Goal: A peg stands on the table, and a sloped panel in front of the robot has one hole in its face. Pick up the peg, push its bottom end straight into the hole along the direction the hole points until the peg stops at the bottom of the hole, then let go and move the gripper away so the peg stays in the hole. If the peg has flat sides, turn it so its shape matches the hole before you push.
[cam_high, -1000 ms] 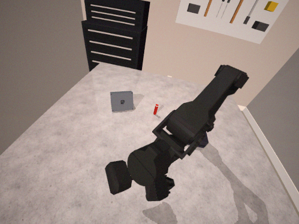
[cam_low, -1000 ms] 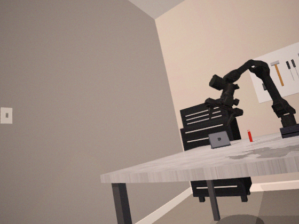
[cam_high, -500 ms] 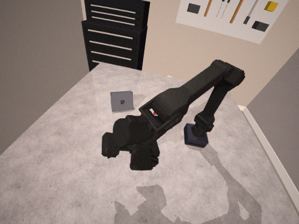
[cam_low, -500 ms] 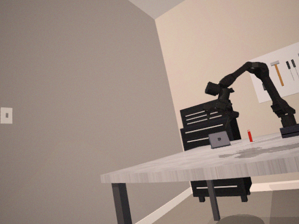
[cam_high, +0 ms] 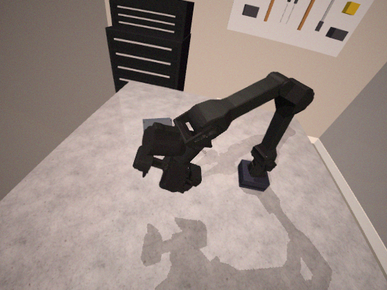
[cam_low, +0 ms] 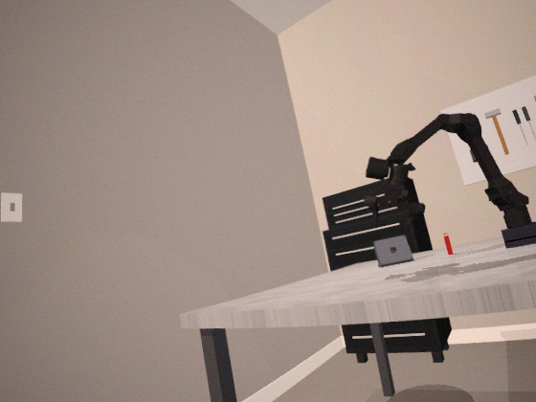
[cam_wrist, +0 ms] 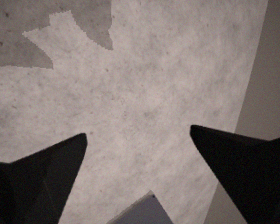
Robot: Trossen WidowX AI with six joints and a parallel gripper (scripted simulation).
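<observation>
A small red peg [cam_low: 448, 244] stands upright on the table [cam_low: 335, 299] [cam_high: 69, 188] to the right of the panel. In the top view the arm hides it. The grey sloped panel [cam_low: 401, 256] [cam_high: 157, 121] has one dark hole [cam_low: 392, 249] in its face. Only its top edge shows past the arm in the top view, and one corner [cam_wrist: 145, 212] shows at the bottom of the wrist view. My gripper [cam_low: 394, 209] [cam_high: 162, 174] [cam_wrist: 139, 134] is open and empty. It hangs well above the panel and points down at the table.
A black drawer cabinet [cam_high: 148, 39] [cam_low: 364, 222] stands behind the table's far edge. The arm's base [cam_high: 253, 179] [cam_low: 519, 236] sits on the table's right side. A tool board [cam_high: 304, 8] hangs on the wall.
</observation>
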